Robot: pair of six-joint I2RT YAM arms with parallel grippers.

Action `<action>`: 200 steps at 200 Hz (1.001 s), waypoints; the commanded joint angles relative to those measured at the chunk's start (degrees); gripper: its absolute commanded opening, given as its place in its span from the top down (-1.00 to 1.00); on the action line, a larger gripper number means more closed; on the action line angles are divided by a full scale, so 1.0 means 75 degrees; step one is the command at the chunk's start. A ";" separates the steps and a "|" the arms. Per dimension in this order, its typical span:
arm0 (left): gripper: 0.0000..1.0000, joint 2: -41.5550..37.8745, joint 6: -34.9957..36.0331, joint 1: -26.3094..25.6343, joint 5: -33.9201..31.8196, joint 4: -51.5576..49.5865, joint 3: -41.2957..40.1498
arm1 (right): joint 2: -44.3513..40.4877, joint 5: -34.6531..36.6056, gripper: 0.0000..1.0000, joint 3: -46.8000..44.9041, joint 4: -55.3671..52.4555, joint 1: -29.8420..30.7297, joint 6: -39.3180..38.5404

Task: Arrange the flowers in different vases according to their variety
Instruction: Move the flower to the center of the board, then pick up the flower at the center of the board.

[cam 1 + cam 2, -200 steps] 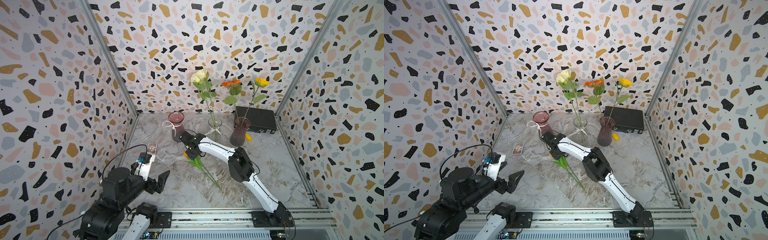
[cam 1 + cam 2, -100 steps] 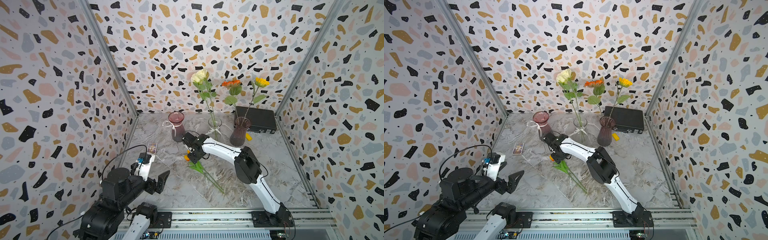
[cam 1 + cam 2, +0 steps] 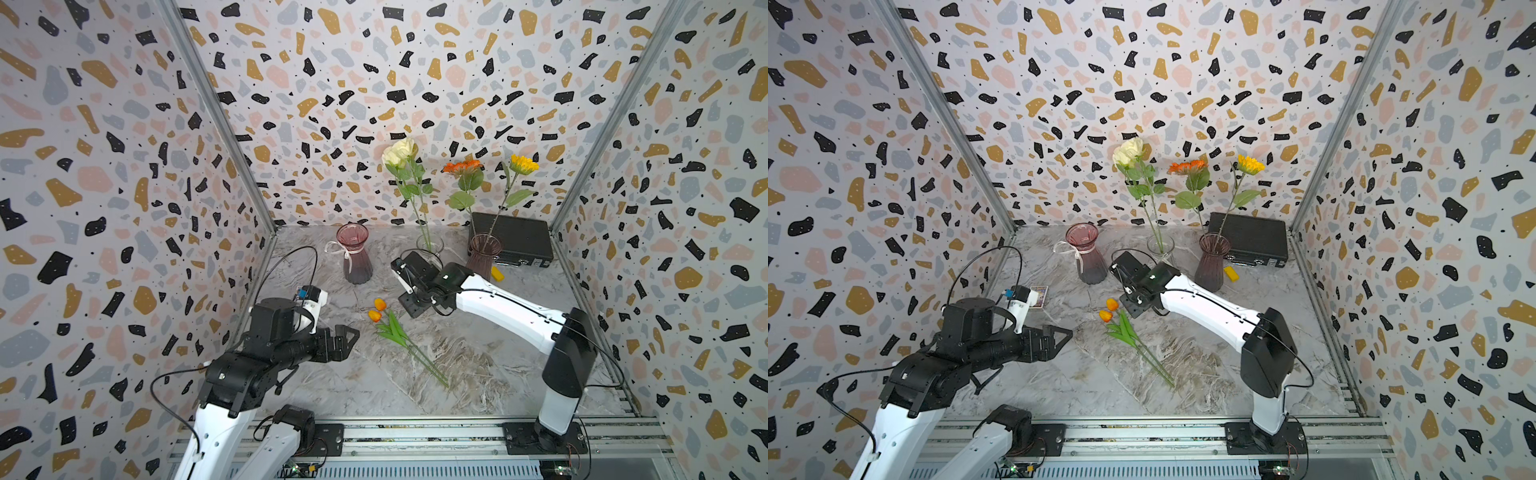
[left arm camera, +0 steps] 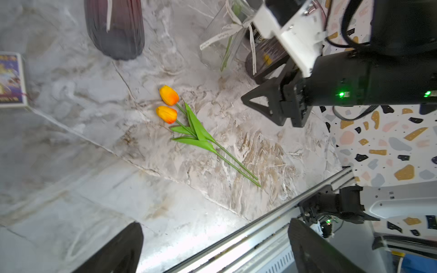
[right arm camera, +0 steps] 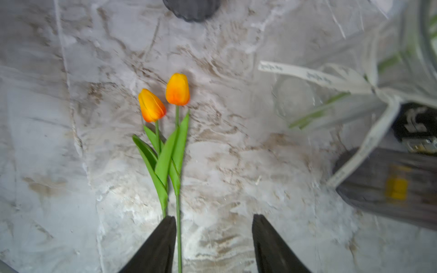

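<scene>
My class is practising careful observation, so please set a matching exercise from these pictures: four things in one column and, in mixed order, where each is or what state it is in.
Column A
1. orange tulips
2. cream-white roses
3. yellow daisy
4. pink-red vase

Column B
a. stands in the purple-brown vase
b. holds no flowers
c. lie flat on the table
d. stand in the clear vase

Right pairs: 1-c, 2-d, 3-a, 4-b

Orange tulips (image 3: 380,311) lie flat; roses (image 3: 399,151), daisies (image 3: 462,167) stand in vases (image 3: 483,253).
</scene>
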 commanded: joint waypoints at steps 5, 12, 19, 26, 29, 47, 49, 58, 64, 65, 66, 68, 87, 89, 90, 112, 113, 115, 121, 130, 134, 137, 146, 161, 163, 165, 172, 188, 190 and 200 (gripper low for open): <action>-0.99 -0.0445 -0.1405 -0.0034 0.0575 0.0586 -0.0830 | -0.1155 0.0375 -0.13 -0.1025 0.0158 -0.0532 0.0419; -0.99 -0.0554 -0.1799 -0.0035 0.0669 0.0822 -0.1200 | -0.1415 0.0384 -0.13 -0.1279 0.0198 -0.0663 0.0452; -0.99 -0.0643 -0.2194 -0.0045 0.0805 0.1130 -0.1603 | -0.1669 0.0387 -0.13 -0.1485 0.0212 -0.0779 0.0476; -0.99 -0.0695 -0.2599 -0.0054 0.0874 0.1407 -0.2001 | -0.1884 0.0368 -0.11 -0.1665 0.0223 -0.0876 0.0492; -0.99 -0.0718 -0.2725 -0.0062 0.0904 0.1525 -0.2171 | -0.1976 0.0353 -0.10 -0.1743 0.0230 -0.0911 0.0494; -0.99 -0.0792 -0.3402 -0.0236 0.0808 0.2155 -0.3056 | -0.2450 -0.0012 -0.09 -0.2164 0.0397 -0.1090 0.0523; -0.99 -0.0788 -0.3408 -0.0273 0.0768 0.2190 -0.3137 | -0.2490 -0.0072 -0.08 -0.2206 0.0428 -0.1111 0.0527; -0.99 -0.0798 -0.3696 -0.0389 0.0594 0.2457 -0.3451 | -0.2667 -0.0362 -0.07 -0.2404 0.0583 -0.1176 0.0551; -0.99 -0.0761 -0.3803 -0.0461 0.0478 0.2603 -0.3634 | -0.2756 -0.0559 -0.07 -0.2539 0.0689 -0.1197 0.0561; -0.99 -0.0756 -0.3823 -0.0471 0.0478 0.2636 -0.3672 | -0.2780 -0.0611 -0.07 -0.2581 0.0721 -0.1202 0.0555; -0.99 -0.0754 -0.3845 -0.0482 0.0462 0.2665 -0.3697 | -0.2780 -0.0611 -0.07 -0.2581 0.0721 -0.1202 0.0555; -0.99 -0.0729 -0.3890 -0.0502 0.0432 0.2707 -0.3746 | -0.2790 -0.0659 -0.06 -0.2615 0.0744 -0.1204 0.0562; -0.99 -0.0467 -0.4278 -0.0696 0.0363 0.3252 -0.4118 | -0.2883 -0.1095 -0.04 -0.2901 0.0992 -0.1228 0.0548; -0.99 -0.0431 -0.4324 -0.0728 0.0358 0.3314 -0.4144 | -0.2885 -0.1137 -0.04 -0.2935 0.1014 -0.1228 0.0543; -0.99 -0.0404 -0.4347 -0.0734 0.0355 0.3338 -0.4156 | -0.2886 -0.1160 -0.04 -0.2951 0.1029 -0.1228 0.0536; -0.99 0.0126 -0.5073 -0.1107 -0.0321 0.3182 -0.4135 | -0.2972 -0.1994 -0.03 -0.3273 0.1481 -0.1228 0.0221; -0.99 0.0156 -0.5097 -0.1116 -0.0348 0.3178 -0.4128 | -0.2970 -0.2016 -0.03 -0.3289 0.1503 -0.1228 0.0199; -0.99 0.0214 -0.5141 -0.1158 -0.0397 0.3166 -0.4114 | -0.2983 -0.2120 -0.03 -0.3311 0.1540 -0.1228 0.0168; -0.99 0.0409 -0.5209 -0.1256 -0.0492 0.3162 -0.4071 | -0.3026 -0.2345 -0.03 -0.3374 0.1636 -0.1228 0.0068; -0.99 0.0781 -0.5165 -0.1441 -0.0586 0.3176 -0.3941 | -0.3127 -0.2563 -0.03 -0.3522 0.1769 -0.1228 -0.0060; -0.99 0.0948 -0.5115 -0.1540 -0.0656 0.3162 -0.3882 | -0.3169 -0.2617 -0.03 -0.3580 0.1831 -0.1228 -0.0114; -0.99 0.1125 -0.5080 -0.1623 -0.0732 0.3127 -0.3786 | -0.3219 -0.2652 -0.03 -0.3630 0.1889 -0.1228 -0.0149; -0.99 0.1599 -0.5005 -0.1942 -0.1044 0.3008 -0.3551 | -0.3377 -0.2711 -0.03 -0.3776 0.2028 -0.1228 -0.0265; -0.99 0.2388 -0.5079 -0.2546 -0.1410 0.3118 -0.3242 | -0.3642 -0.2756 -0.03 -0.4001 0.2257 -0.1228 -0.0417; -0.99 0.2477 -0.5116 -0.2623 -0.1445 0.3169 -0.3213 | -0.3661 -0.2762 -0.03 -0.4022 0.2276 -0.1228 -0.0434; -0.99 0.2584 -0.5152 -0.2698 -0.1474 0.3220 -0.3176 | -0.3684 -0.2764 -0.03 -0.4036 0.2281 -0.1228 -0.0444; -0.99 0.2901 -0.5297 -0.2945 -0.1607 0.3362 -0.3088 | -0.3749 -0.2748 -0.03 -0.4077 0.2279 -0.1228 -0.0503; -0.99 0.3356 -0.5757 -0.3393 -0.1940 0.3777 -0.3010 | -0.3798 -0.2646 -0.03 -0.4055 0.2148 -0.1228 -0.0584; -0.99 0.3392 -0.5824 -0.3436 -0.1990 0.3829 -0.3017 | -0.3800 -0.2621 -0.03 -0.4047 0.2123 -0.1228 -0.0593; -0.99 0.3526 -0.6136 -0.3596 -0.2181 0.4046 -0.3041 | -0.3796 -0.2496 -0.02 -0.4053 0.2032 -0.1228 -0.0617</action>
